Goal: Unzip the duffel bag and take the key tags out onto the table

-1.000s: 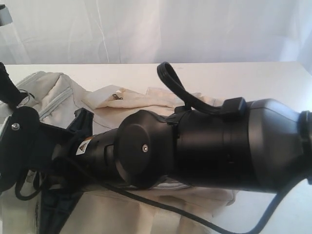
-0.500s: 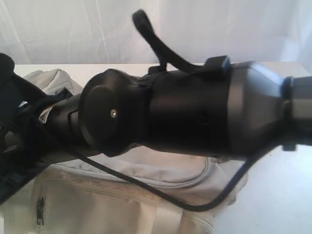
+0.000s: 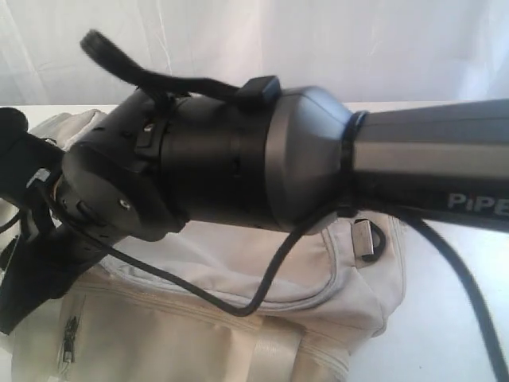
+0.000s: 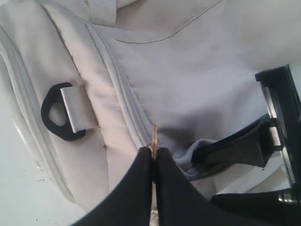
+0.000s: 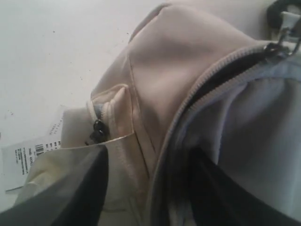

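The cream duffel bag (image 3: pixel 238 318) lies on the white table (image 3: pixel 453 334), under both arms. In the left wrist view my left gripper (image 4: pixel 154 151) is shut on a thin brass thing above the bag. A black D-ring (image 4: pixel 59 113) hangs on a pale strap nearby. My right gripper (image 5: pixel 148 157) is closing on a thick fold of the bag's end (image 5: pixel 160 84) between its fingers, next to a partly parted zipper with a dark gap (image 5: pixel 225 70). The key tags are out of view.
My right arm (image 3: pixel 238 167) crosses most of the exterior view, with a cable looping below it. A printed paper label (image 5: pixel 28 155) lies on the table beside the bag. A small pocket zipper pull (image 5: pixel 98 129) sits near one right finger.
My right arm has swung left and upward across the exterior view. The bag has gone from rumpled with a loose flap to standing fuller, front pocket showing.
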{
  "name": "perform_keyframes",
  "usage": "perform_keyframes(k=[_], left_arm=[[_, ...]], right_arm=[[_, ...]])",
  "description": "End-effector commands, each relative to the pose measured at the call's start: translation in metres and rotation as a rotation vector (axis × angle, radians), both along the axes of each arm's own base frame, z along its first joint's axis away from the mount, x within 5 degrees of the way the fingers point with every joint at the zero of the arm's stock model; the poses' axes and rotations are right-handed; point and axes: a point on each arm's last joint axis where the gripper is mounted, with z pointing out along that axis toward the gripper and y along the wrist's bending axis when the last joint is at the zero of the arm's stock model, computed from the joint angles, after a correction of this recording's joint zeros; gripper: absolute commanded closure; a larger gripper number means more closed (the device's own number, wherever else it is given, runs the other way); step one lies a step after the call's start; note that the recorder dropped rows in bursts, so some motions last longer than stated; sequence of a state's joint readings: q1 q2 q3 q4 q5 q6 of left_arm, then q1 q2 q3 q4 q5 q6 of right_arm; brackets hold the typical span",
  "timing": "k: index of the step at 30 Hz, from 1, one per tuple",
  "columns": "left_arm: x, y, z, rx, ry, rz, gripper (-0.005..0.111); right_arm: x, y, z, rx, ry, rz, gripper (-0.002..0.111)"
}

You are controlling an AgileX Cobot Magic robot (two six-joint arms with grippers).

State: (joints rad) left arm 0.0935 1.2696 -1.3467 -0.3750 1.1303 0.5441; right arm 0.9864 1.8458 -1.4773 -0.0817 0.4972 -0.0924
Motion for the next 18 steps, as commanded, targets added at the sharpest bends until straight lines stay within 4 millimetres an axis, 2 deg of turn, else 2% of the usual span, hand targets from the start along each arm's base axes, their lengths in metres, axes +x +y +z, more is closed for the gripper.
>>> perform_keyframes(k=[1,3,7,10,18], left_arm=[[-0.011,-0.004,0.004,-0.039,0.054,-0.05,0.107],[-0.01,-0.005,0.004,-0.042,0.049,-0.054,0.107],[0.01,-0.004,-0.007,-0.054,0.04,-0.052,0.107],[0.032,-0.004,-0.023,-0.084,0.076,-0.084,0.107],[0.073,0.0,-0.025,-0.085,0.085,-0.087,0.107]], right_arm=[[0.004,-0.001,-0.002,0.001,0.0,-0.013,0.081],[0.004,-0.002,-0.003,-0.019,0.001,-0.012,0.107],[0.001,-0.002,-0.004,-0.032,0.025,-0.021,0.108],[-0.009,0.004,-0.004,-0.034,0.026,0.006,0.108],[-0.02,0.011,-0.004,-0.035,0.033,0.03,0.108]])
